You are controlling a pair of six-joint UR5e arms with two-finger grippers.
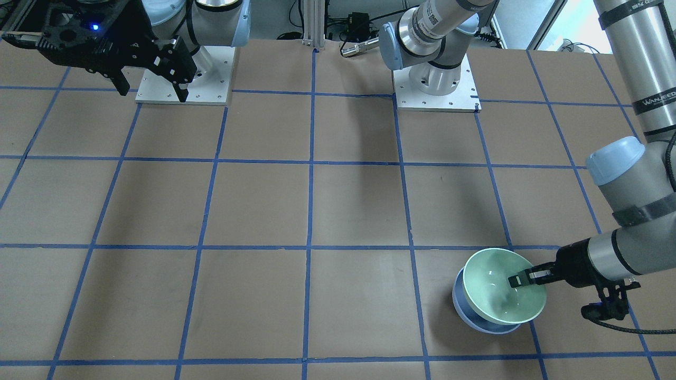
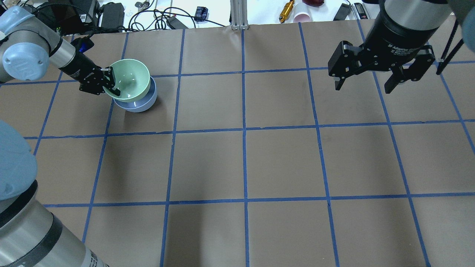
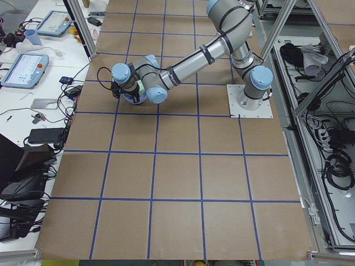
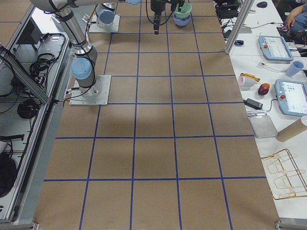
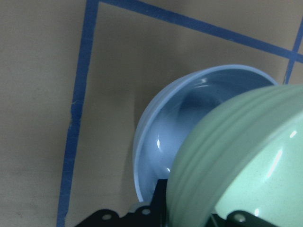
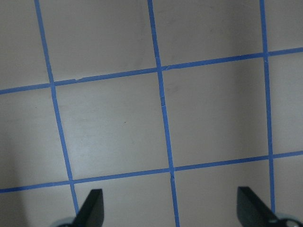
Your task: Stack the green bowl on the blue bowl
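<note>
The green bowl [image 1: 499, 287] [image 2: 130, 79] is tilted and sits partly in the blue bowl [image 1: 467, 314] [image 2: 139, 105], offset toward my left arm. My left gripper [image 1: 528, 277] [image 2: 110, 82] is shut on the green bowl's rim, one finger inside it. In the left wrist view the green bowl [image 5: 246, 156] overlaps the blue bowl's hollow [image 5: 189, 118]; I cannot tell whether they touch. My right gripper [image 1: 153, 91] [image 2: 362, 88] [image 6: 171, 208] is open and empty, held above the table far from both bowls.
Brown table with a blue tape grid [image 2: 244, 129]. The arms' base plates [image 1: 435, 89] [image 1: 185, 74] are at the robot's edge. Cables and a yellow tool [image 2: 286, 11] lie beyond the far edge. The bowls stand near the table's far edge.
</note>
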